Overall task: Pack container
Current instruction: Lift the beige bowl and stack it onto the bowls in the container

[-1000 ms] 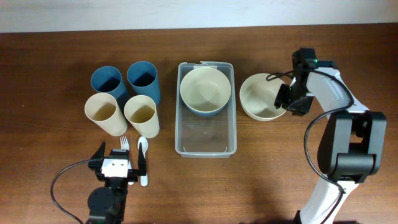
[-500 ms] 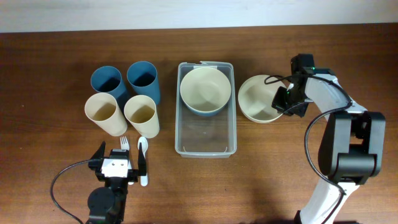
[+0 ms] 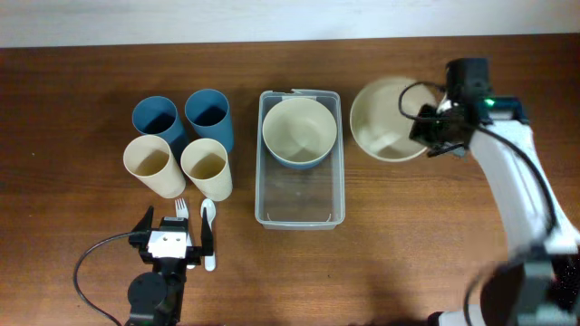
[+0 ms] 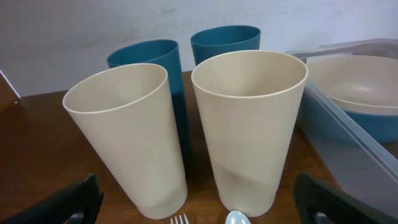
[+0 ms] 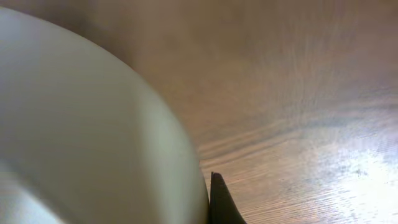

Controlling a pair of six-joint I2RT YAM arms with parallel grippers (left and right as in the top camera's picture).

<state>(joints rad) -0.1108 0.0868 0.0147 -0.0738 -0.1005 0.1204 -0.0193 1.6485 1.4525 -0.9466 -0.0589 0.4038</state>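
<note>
A dark brown wood-grain table (image 3: pixel 408 254) runs back to a pale wall (image 3: pixel 272 18). Nearest, left of the container (image 3: pixel 300 206), the left gripper (image 3: pixel 175 233) rests with its fingers spread wide, with a fork (image 3: pixel 180 208) and a white spoon (image 3: pixel 208 217) at its tips. Beyond these, also left of the container, stand two matte cream cups (image 3: pixel 149 166) and two blue cups (image 3: pixel 209 113), all upright. The container is clear rectangular plastic with rounded corners. It sits mid-table with a blue bowl (image 3: pixel 299 131), cream inside, in its far end. To its right, the right gripper (image 3: pixel 428 127) clamps the rim of a smooth cream bowl (image 3: pixel 385 122).
</note>
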